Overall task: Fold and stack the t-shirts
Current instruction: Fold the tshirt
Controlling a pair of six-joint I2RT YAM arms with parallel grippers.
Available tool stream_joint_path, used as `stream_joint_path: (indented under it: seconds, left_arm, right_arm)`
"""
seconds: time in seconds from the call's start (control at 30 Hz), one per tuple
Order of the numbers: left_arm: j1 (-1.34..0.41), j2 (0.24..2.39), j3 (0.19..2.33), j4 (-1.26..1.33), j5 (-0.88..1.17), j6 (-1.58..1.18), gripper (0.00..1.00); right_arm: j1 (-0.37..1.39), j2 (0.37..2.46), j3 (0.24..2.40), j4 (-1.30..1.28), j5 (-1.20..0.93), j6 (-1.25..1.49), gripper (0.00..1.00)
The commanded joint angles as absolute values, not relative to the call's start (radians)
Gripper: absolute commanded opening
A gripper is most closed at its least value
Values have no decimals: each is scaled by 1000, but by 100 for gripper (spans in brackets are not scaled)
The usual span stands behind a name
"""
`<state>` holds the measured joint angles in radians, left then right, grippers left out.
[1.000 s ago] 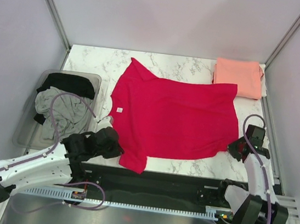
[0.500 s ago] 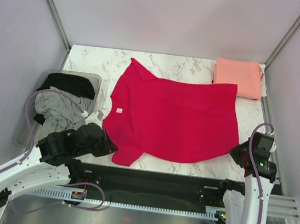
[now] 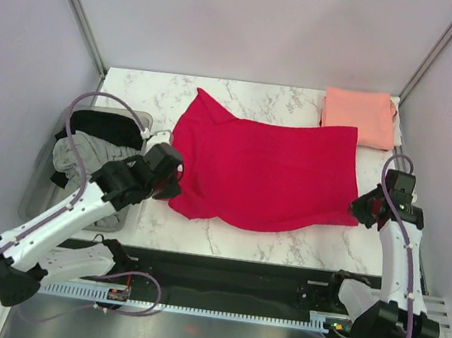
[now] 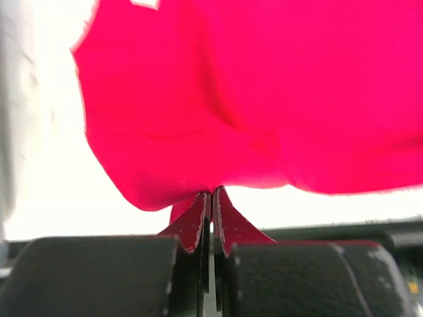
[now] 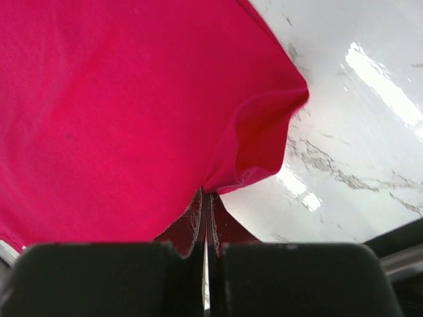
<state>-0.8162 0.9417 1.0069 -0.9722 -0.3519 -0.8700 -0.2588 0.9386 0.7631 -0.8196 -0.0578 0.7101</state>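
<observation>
The crimson red t-shirt (image 3: pixel 263 170) lies spread on the marble table, its near edge lifted and folding back. My left gripper (image 3: pixel 173 180) is shut on the shirt's near left edge (image 4: pixel 198 119). My right gripper (image 3: pixel 360 210) is shut on the shirt's near right corner (image 5: pixel 258 145). The salmon pink t-shirt (image 3: pixel 358 116) lies folded at the back right corner. The grey t-shirt (image 3: pixel 86 159) and the black t-shirt (image 3: pixel 103 124) lie crumpled in the clear bin at the left.
The clear plastic bin (image 3: pixel 39 194) stands at the table's left edge, beside my left arm. Marble table (image 3: pixel 226 231) shows in front of the red shirt. Grey walls and metal posts close the back and sides.
Both grippers have moved away from the near edge toward the back, carrying the red shirt's near edge with them. The shirt's near part now folds over itself.
</observation>
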Motion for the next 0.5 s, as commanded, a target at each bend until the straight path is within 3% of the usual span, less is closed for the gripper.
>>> stream_joint_path:
  seconds: [0.0, 0.47]
  left_arm:
    - [-671, 1017, 1089, -844, -302, -641, 2]
    - [-402, 1462, 1293, -689, -160, -430, 2]
  right_arm:
    - [-256, 1027, 840, -703, -69, 707, 0]
    - [-247, 1405, 1012, -557, -74, 686, 0]
